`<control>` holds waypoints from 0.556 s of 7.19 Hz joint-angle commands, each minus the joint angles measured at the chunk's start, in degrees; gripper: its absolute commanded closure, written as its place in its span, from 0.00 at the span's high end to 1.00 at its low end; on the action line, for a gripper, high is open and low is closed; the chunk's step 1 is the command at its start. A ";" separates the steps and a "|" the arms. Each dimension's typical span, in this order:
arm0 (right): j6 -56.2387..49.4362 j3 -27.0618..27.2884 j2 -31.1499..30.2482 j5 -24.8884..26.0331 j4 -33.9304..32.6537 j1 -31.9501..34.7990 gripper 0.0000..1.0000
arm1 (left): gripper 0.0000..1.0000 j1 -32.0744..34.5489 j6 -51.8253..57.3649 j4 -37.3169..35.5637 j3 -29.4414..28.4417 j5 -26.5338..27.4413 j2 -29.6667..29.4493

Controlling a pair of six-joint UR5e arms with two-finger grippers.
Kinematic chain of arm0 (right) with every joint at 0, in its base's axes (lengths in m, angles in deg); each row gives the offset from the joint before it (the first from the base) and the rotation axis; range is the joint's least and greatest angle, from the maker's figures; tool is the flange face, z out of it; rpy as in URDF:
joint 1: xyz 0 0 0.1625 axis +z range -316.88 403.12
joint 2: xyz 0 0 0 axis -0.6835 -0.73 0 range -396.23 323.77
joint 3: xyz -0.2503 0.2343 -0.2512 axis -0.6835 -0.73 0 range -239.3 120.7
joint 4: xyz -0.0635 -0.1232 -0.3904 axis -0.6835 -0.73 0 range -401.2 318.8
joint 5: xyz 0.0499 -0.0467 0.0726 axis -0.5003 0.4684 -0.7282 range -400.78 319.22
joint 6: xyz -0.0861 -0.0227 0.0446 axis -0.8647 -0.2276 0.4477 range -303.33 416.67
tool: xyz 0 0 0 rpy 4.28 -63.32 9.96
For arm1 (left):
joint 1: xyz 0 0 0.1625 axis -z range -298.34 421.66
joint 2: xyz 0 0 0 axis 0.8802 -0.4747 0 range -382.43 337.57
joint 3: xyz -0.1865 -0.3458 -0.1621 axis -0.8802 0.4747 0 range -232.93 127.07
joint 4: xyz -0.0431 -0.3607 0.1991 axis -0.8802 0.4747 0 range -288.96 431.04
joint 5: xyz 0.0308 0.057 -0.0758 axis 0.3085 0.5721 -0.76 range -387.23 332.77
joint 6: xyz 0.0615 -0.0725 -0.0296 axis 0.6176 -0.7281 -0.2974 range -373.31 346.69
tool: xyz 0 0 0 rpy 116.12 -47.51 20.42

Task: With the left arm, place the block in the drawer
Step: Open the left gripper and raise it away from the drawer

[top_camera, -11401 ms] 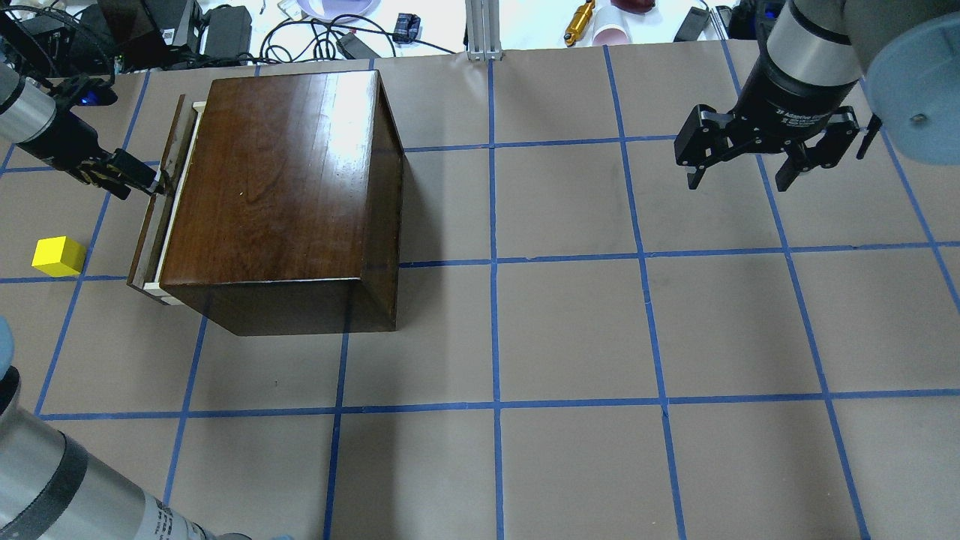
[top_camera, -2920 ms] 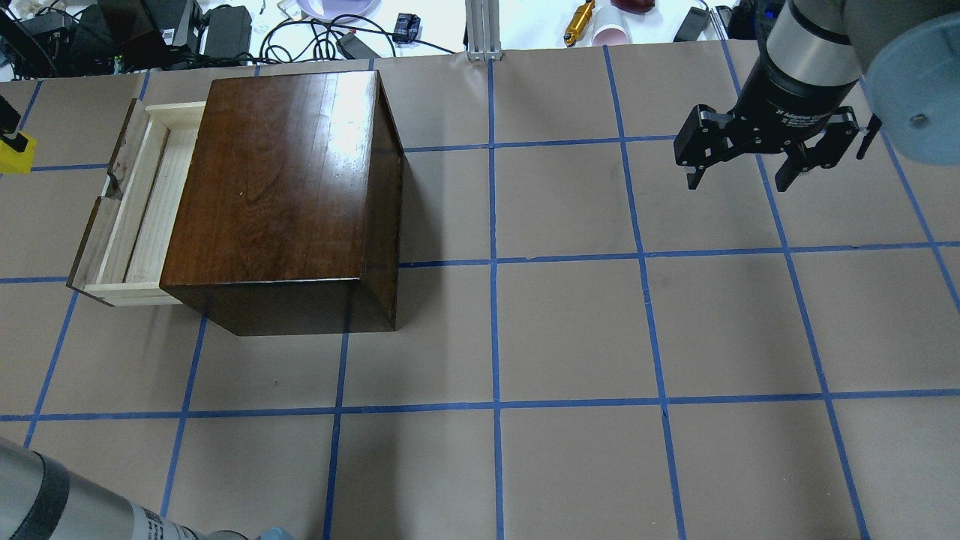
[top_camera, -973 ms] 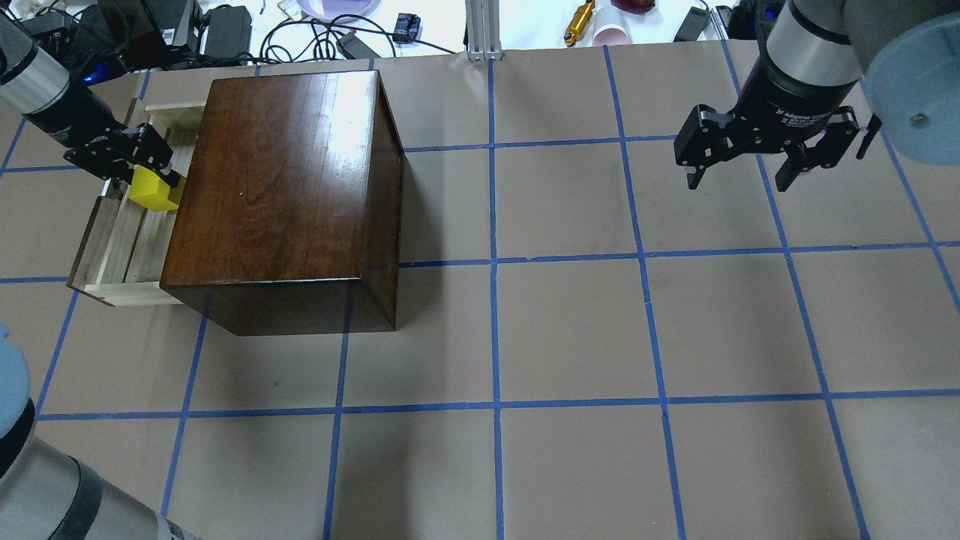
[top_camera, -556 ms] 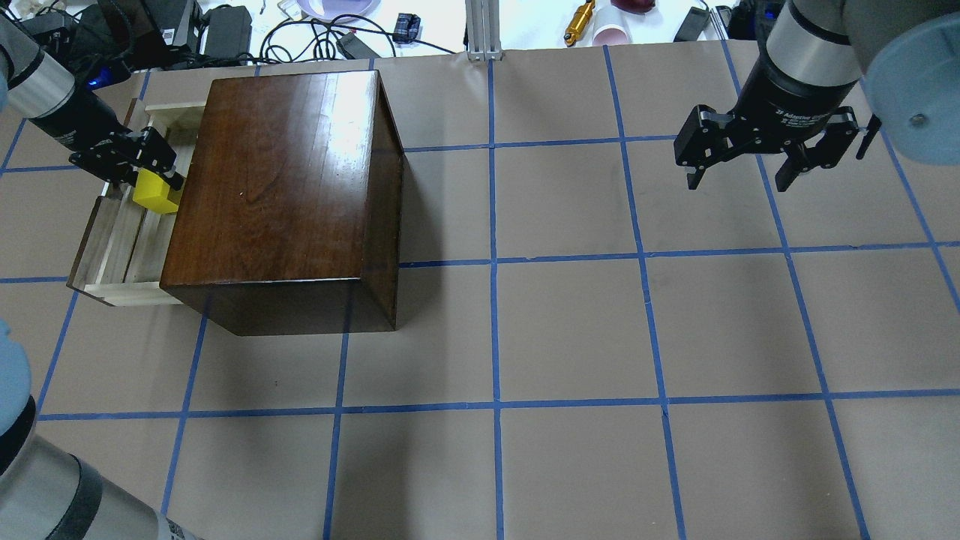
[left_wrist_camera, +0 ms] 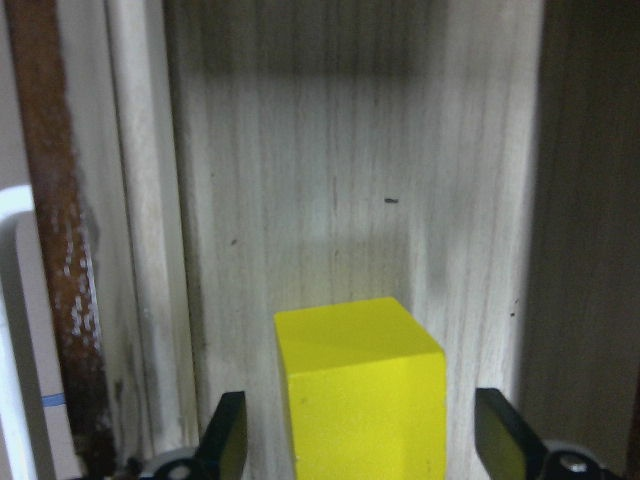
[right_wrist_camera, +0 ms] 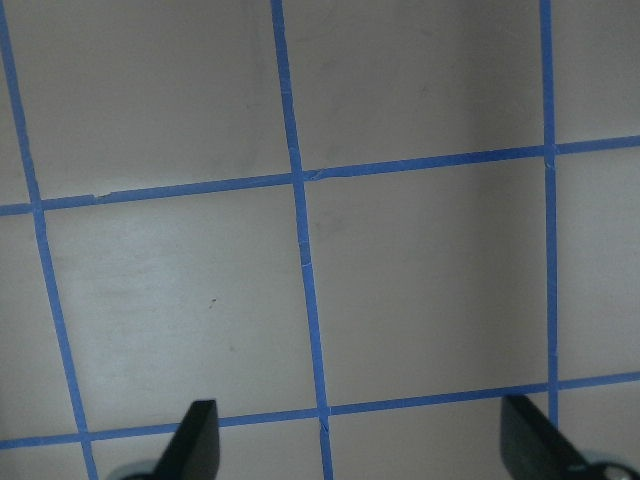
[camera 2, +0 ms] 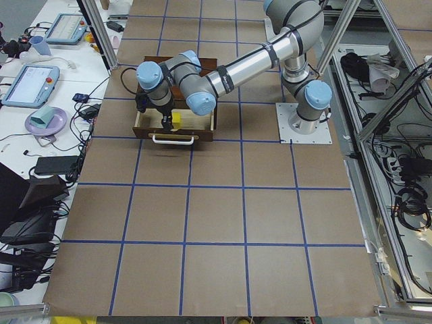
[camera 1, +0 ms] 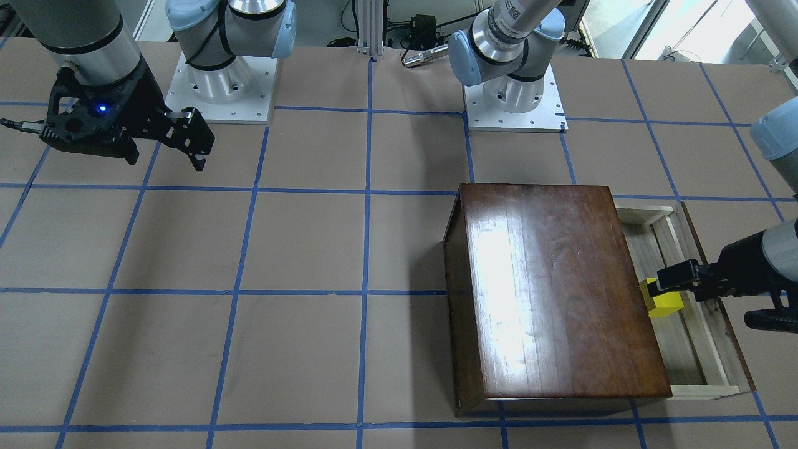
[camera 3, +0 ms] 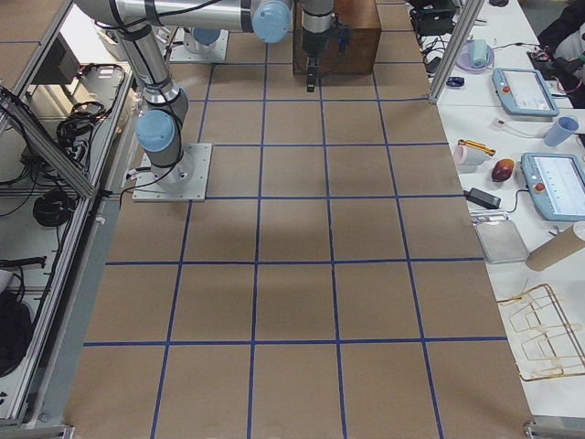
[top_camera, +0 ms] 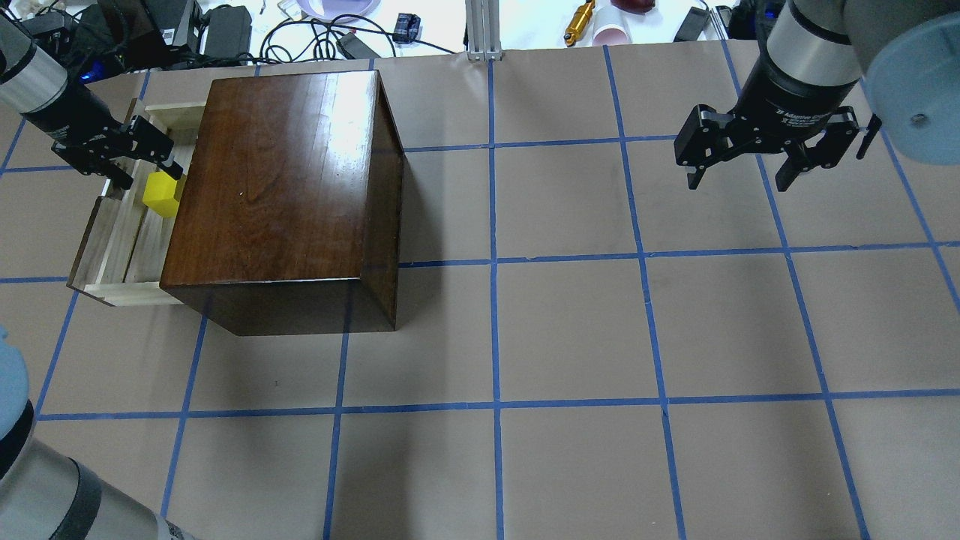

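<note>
The yellow block (top_camera: 161, 196) rests on the pale floor of the open drawer (top_camera: 112, 247), close to the dark-brown wooden box (top_camera: 281, 187). My left gripper (top_camera: 146, 174) is open just above and behind the block. In the left wrist view the block (left_wrist_camera: 360, 390) sits between the two fingertips (left_wrist_camera: 225, 445) with a gap on each side. The front-facing view shows the block (camera 1: 664, 303) in the drawer (camera 1: 704, 349) below the left gripper (camera 1: 698, 305). My right gripper (top_camera: 739, 181) is open and empty, high over bare table at the far right.
The drawer's dark front panel (top_camera: 94, 232) and metal pull (camera 2: 174, 140) face away from the box. Cables, chargers and small items (top_camera: 225, 30) lie beyond the table's far edge. The right wrist view shows only brown paper with blue tape lines (right_wrist_camera: 300, 250).
The left gripper has opened and let go of the block, then drawn back a little up and away. The block now lies in the drawer. The right arm has not moved.
</note>
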 commanded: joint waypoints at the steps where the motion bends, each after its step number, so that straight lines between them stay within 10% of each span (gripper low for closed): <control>1: 0.00 0.00 0.00 0.00 0.00 0.02 1.00 | 1.00 -0.01 -0.05 0.17 -0.68 3.24 1.05; 4: 0.00 0.00 0.00 0.00 0.00 0.02 1.00 | 1.00 2.26 -5.13 3.32 -2.96 5.80 4.64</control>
